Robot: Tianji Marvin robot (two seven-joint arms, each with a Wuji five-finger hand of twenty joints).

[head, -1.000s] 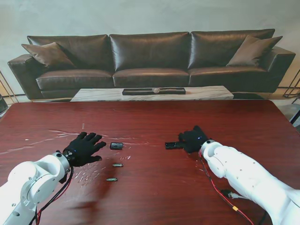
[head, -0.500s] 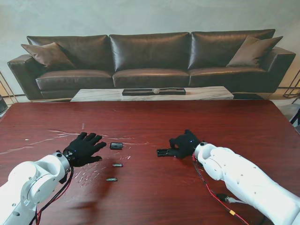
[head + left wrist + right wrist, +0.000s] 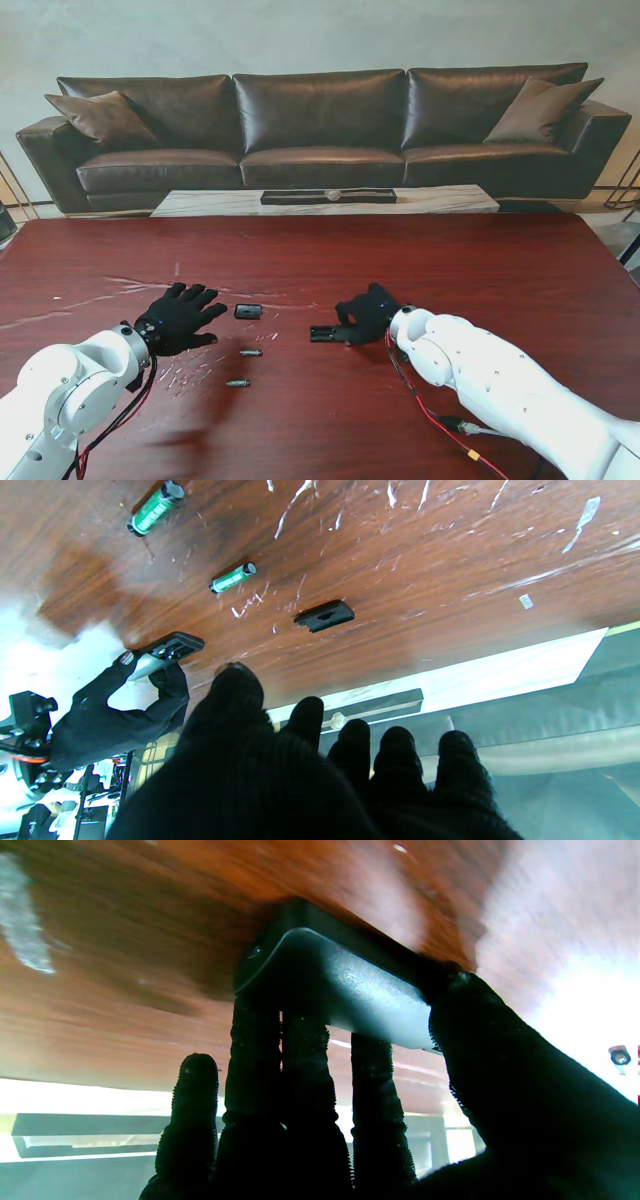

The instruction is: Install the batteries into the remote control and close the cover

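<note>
Right hand (image 3: 368, 311) carried the remote control (image 3: 324, 333) leftward toward frame centre, fingers clamped on it, left hand (image 3: 178, 316) splayed and empty, lower left, two batteries (image 3: 250, 352) on desk (image 3: 330, 260).

a living room; dark leather sofa (image 3: 320, 125) with cushions (image 3: 105, 115), low coffee table (image 3: 325, 200).
</note>
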